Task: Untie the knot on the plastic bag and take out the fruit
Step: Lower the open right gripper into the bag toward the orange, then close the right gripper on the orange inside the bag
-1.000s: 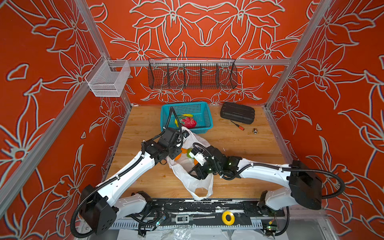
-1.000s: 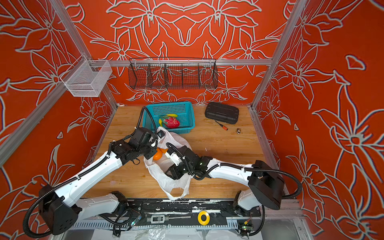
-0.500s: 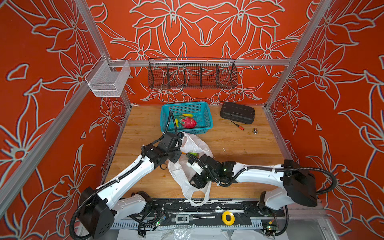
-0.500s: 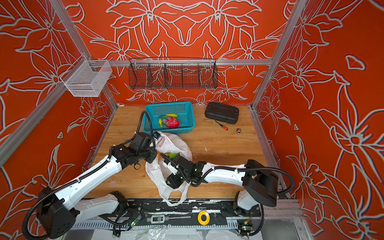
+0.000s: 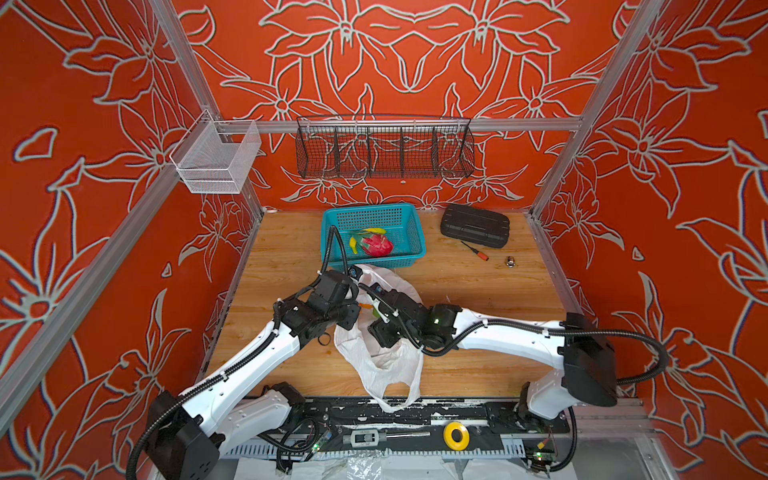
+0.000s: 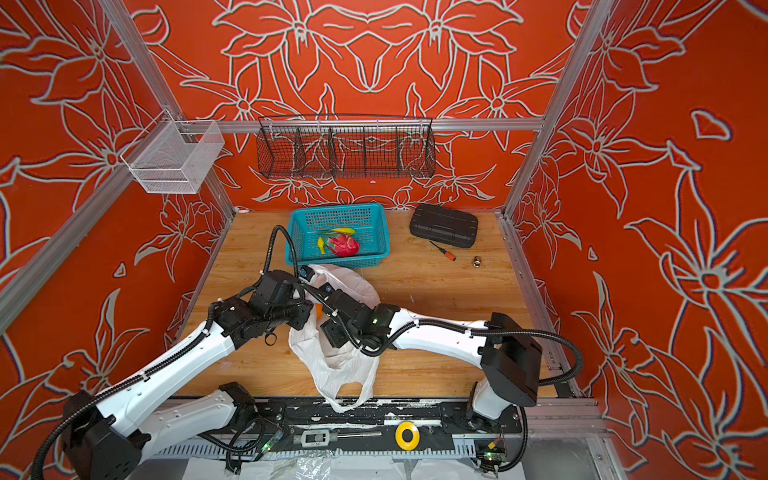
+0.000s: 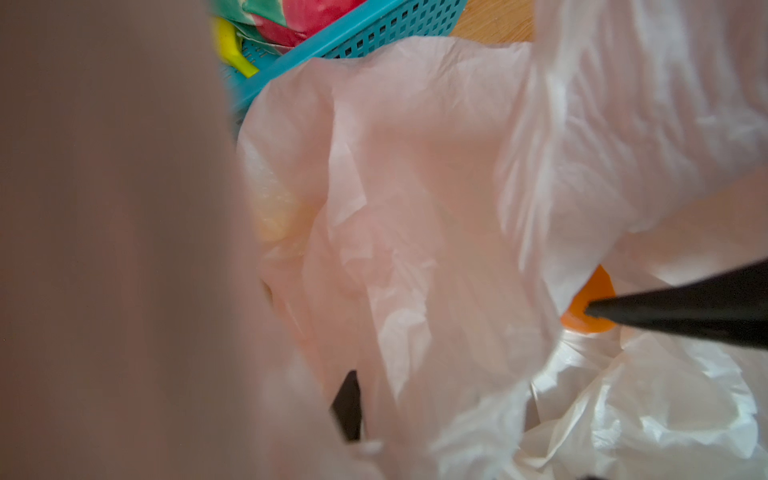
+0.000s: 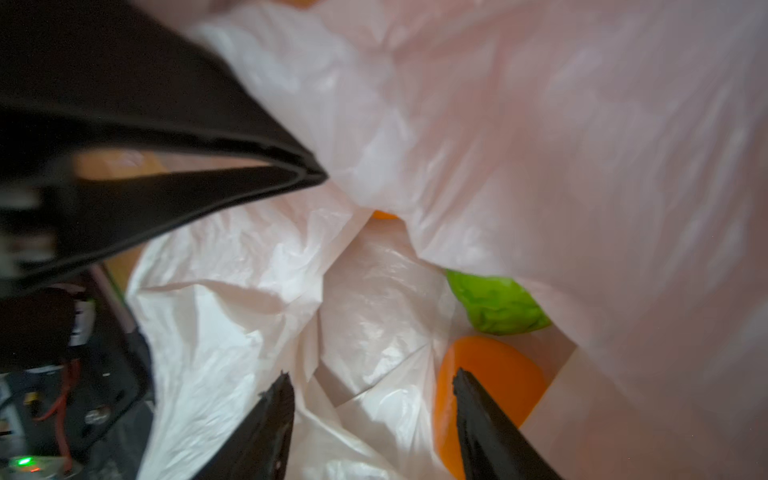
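Plastic bag [image 5: 386,365] hid most fruit [image 8: 498,307]; left gripper [image 8: 318,176] pinched its film, right gripper [image 8: 370,374] spread beside a half-covered orange [image 8: 498,361]

Robot test booth: aluminium frame [image 5: 519,124], floral-printed walls [image 5: 395,62], wooden tabletop [image 5: 478,291].

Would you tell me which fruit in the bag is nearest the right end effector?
The orange, right beside the right end effector; the green fruit sits farther from it in the bag.
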`<state>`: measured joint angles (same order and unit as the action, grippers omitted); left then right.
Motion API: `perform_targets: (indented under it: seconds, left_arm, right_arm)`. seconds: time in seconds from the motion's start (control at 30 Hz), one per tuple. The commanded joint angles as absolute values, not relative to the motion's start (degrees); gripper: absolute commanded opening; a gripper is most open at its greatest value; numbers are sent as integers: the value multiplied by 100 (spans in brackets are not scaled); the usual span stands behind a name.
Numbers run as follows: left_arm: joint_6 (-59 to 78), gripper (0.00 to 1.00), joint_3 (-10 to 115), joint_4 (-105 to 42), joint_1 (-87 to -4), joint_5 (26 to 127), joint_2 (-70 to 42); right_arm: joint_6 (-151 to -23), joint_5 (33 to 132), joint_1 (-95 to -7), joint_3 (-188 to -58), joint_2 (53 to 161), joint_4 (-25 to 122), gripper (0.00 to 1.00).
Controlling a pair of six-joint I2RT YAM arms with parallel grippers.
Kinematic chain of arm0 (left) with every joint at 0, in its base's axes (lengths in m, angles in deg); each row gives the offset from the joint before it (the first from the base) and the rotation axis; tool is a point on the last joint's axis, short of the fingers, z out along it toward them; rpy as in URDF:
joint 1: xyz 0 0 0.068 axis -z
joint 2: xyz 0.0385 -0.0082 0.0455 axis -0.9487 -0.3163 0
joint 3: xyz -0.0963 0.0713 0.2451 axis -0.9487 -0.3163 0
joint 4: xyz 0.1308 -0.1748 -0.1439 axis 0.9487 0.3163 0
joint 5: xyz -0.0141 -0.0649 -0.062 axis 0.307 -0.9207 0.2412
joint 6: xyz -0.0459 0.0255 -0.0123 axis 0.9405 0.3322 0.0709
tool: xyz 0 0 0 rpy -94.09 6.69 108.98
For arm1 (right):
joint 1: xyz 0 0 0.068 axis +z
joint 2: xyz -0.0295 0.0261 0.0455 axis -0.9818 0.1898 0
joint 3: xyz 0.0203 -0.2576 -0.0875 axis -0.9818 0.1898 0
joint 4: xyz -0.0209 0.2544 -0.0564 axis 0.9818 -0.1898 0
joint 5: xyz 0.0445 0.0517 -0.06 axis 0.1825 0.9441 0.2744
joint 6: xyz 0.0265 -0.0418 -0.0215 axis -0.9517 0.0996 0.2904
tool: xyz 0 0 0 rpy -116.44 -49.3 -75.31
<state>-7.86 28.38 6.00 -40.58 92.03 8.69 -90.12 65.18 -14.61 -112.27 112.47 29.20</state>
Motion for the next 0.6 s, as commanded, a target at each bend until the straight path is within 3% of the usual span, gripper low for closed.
perform_targets:
  seconds: [0.0,0.57]
  left_arm:
    - [-720,27,2791,560,-4035,9257,957]
    - [-816,27,2781,476,-4036,9223,951]
  right_arm:
    - [-8847,5924,-1538,-11510,11552,2041,67]
    - [-9050,5871,-1736,-11705,12075,1311,84]
